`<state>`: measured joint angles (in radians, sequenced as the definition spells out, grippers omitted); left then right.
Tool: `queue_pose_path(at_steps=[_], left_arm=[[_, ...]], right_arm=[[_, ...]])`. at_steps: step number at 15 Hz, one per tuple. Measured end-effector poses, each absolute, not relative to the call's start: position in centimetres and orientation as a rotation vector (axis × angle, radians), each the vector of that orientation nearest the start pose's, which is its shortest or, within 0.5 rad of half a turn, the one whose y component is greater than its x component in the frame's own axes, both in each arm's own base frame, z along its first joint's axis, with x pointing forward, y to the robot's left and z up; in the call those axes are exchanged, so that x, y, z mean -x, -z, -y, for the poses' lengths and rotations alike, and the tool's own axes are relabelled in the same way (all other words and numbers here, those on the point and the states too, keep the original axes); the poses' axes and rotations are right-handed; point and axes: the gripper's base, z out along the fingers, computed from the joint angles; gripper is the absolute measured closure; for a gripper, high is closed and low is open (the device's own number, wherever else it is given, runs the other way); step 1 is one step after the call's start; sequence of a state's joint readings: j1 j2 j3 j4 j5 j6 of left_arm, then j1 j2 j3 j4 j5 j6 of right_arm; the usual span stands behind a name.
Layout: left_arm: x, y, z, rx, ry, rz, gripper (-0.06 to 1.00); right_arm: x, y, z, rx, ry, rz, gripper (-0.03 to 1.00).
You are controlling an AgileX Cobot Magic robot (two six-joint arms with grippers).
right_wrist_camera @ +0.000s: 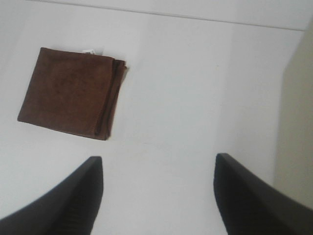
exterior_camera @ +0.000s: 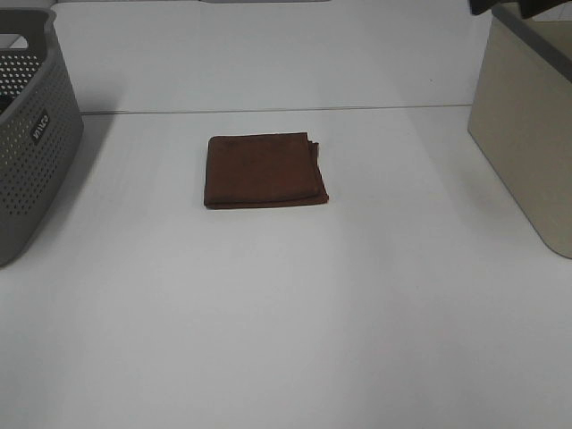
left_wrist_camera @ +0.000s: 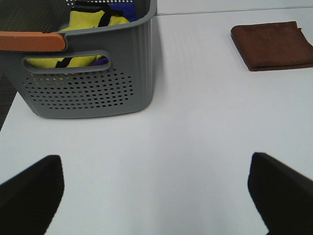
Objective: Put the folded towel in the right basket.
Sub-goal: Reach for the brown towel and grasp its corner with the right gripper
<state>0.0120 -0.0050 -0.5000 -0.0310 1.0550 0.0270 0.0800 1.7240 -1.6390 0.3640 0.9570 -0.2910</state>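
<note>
A folded brown towel (exterior_camera: 264, 170) lies flat on the white table, near the middle and toward the back. It also shows in the left wrist view (left_wrist_camera: 274, 45) and in the right wrist view (right_wrist_camera: 73, 93). The right basket (exterior_camera: 527, 125) is beige and stands at the table's right edge; its wall shows in the right wrist view (right_wrist_camera: 298, 122). My left gripper (left_wrist_camera: 156, 196) is open and empty, well short of the towel. My right gripper (right_wrist_camera: 156, 196) is open and empty, apart from the towel and beside the beige basket. Only the tips of my right gripper show in the exterior high view.
A grey perforated basket (exterior_camera: 31, 134) stands at the table's left edge. In the left wrist view it (left_wrist_camera: 93, 83) holds yellow and blue cloth. A seam in the table (exterior_camera: 268, 110) runs behind the towel.
</note>
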Motion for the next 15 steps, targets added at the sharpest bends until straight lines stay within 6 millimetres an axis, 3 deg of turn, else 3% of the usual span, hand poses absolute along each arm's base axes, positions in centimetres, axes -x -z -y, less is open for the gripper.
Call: queue_pose_path(at_steps=[3, 5, 10, 12, 15], left_arm=[[0.5, -27.8, 0.3, -0.017, 0.013, -2.033, -0.03], [0.5, -27.8, 0.3, -0.017, 0.013, -2.033, -0.03], [0.5, -27.8, 0.3, -0.017, 0.013, -2.033, -0.03], [0.5, -27.8, 0.3, -0.017, 0.013, -2.033, -0.03], [0.5, -27.8, 0.3, -0.017, 0.013, -2.033, -0.03]], right_arm=[[-42.0, -31.5, -10.2, 0.412, -0.518, -2.535, 0.32], [-44.2, -28.8, -12.0, 0.440, -0.667, -2.616, 0.29], [-48.5, -22.5, -13.5, 0.410, -0.819, -2.711, 0.24], [-50.2, -18.2, -14.3, 0.368, -0.912, -2.740, 0.24], [-51.0, -14.2, -14.7, 0.329, -0.983, -2.779, 0.24]])
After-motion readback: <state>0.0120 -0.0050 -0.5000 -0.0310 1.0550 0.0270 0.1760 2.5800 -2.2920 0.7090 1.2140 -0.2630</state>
